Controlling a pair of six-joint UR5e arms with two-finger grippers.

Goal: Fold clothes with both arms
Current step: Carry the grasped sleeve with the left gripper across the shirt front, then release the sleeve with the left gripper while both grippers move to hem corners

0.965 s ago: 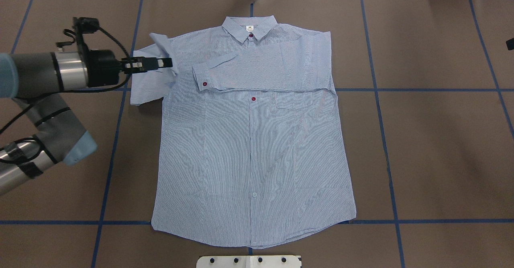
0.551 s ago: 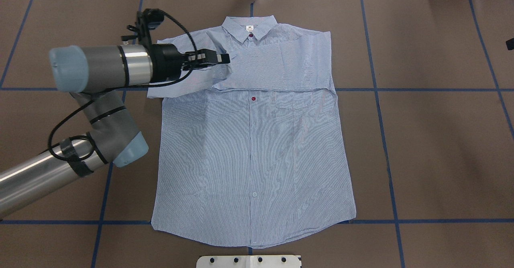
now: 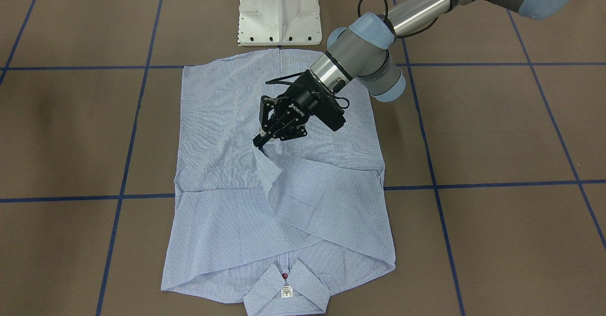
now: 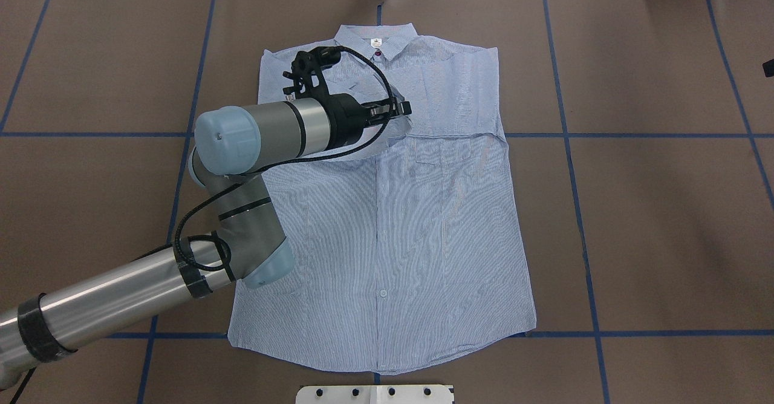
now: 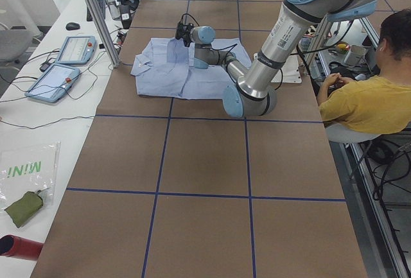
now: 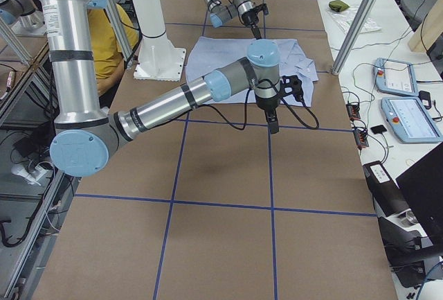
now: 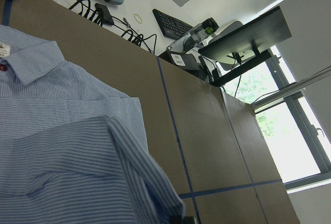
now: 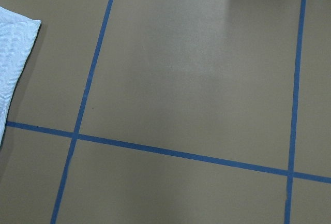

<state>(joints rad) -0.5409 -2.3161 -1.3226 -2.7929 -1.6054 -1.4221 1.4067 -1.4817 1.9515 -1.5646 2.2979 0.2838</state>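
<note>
The light blue striped shirt [image 4: 393, 228] lies flat on the brown table, buttons up, with its collar [image 4: 376, 40] on the far side. My left gripper [image 4: 406, 109] hovers over the chest, shut on the end of the shirt's sleeve [image 3: 293, 188], which drapes across the upper front. From the front view, the left gripper [image 3: 259, 141] pinches the sleeve tip just above the cloth. The other sleeve lies folded across the chest underneath. My right gripper [image 6: 274, 125] points down over bare table beside the shirt; I cannot tell if it is open or shut.
The white pedestal base [image 3: 278, 11] stands at the shirt's hem side. Blue tape lines [image 4: 568, 135] grid the table. A seated person in yellow [image 5: 372, 92] is behind the robot. Tablets [image 5: 64, 66] and cables lie on the side bench past the collar end.
My left arm has swung right across the shirt, carrying the sleeve from the shirt's left edge over to the middle of the chest. The sleeve now covers the folded cuff.
</note>
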